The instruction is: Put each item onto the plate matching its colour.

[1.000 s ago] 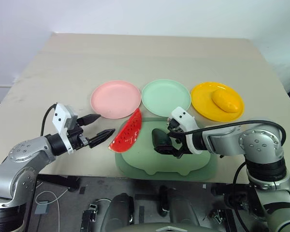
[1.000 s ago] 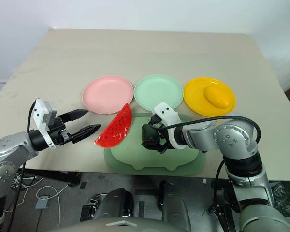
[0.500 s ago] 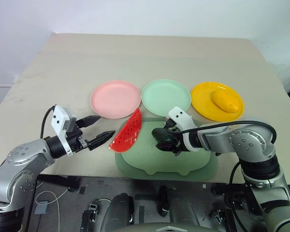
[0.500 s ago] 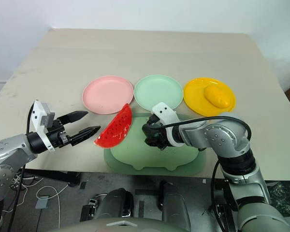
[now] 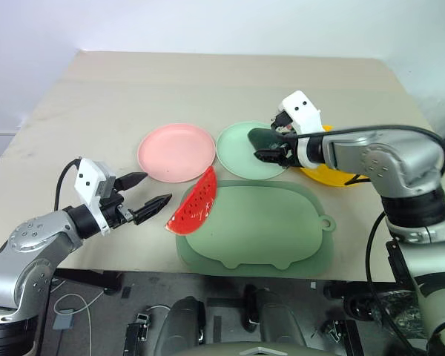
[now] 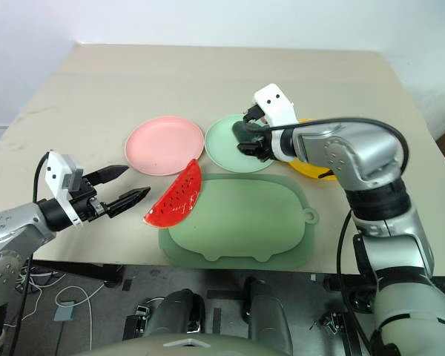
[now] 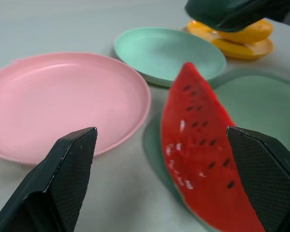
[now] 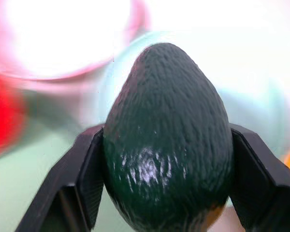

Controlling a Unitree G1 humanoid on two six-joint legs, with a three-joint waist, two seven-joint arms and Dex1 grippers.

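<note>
- Three toy foods: one watermelon wedge (image 5: 194, 205), one avocado (image 5: 263, 138), one yellow fruit (image 7: 246, 34).
- Three round plates in a row across the middle of the frame: pink plate (image 5: 176, 151) on the left, mint plate (image 5: 241, 153) in the middle, yellow plate (image 5: 328, 176) on the right, mostly hidden behind the right arm.
- One big green blob mat (image 5: 259, 228) lower middle, on the tan worktop (image 5: 208, 81).
- Watermelon wedge lying lower left of centre, half on the mat's left edge, half on the worktop. Long way running slanted, one tip up toward the gap between the pink and mint plates, the other tip down and left. Red face with black seeds up.
- Avocado held up over the right part of the mint plate, just right of centre. Pinched by the right gripper (image 5: 271, 147), one black finger on each side. Narrow end pointing away from the gripper, fat end back between the fingers.
- Yellow fruit lying on the yellow plate; long way hard to tell.
- Left gripper (image 5: 150, 194) at lower left, fingers spread wide, holding nothing, tips aimed right at the watermelon, near it but not touching.
</note>
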